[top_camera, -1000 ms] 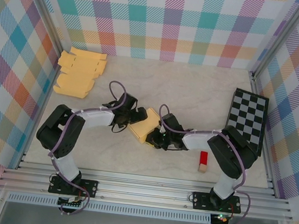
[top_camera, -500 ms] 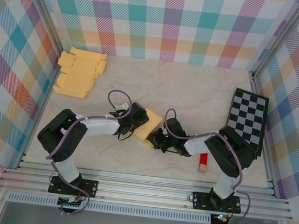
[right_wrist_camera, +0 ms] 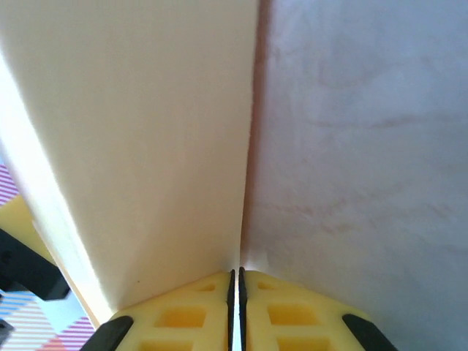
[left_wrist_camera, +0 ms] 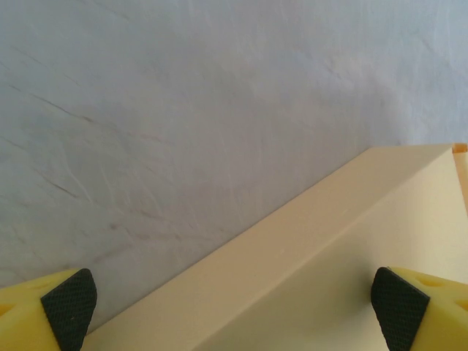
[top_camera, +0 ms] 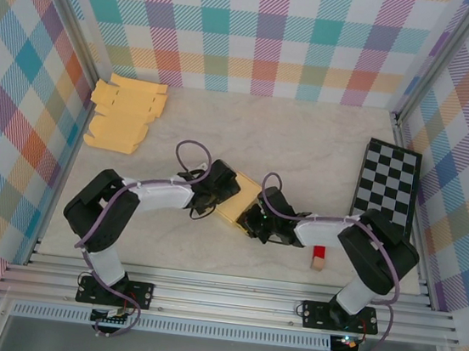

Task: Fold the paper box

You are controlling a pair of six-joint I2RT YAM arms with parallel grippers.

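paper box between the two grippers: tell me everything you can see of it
The paper box is pale cream-yellow, matte thin card. The left wrist view shows a crisp fold between two flat panels. It lies diagonally on the marbled table, mid-workspace, between the arms. The left gripper sits over it, jaws wide open. The right gripper is shut, with one panel's thin edge running into the slit between its fingers, apparently pinched. How far it is folded cannot be told.

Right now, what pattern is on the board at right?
The board is checkered black and grey; see top external view.
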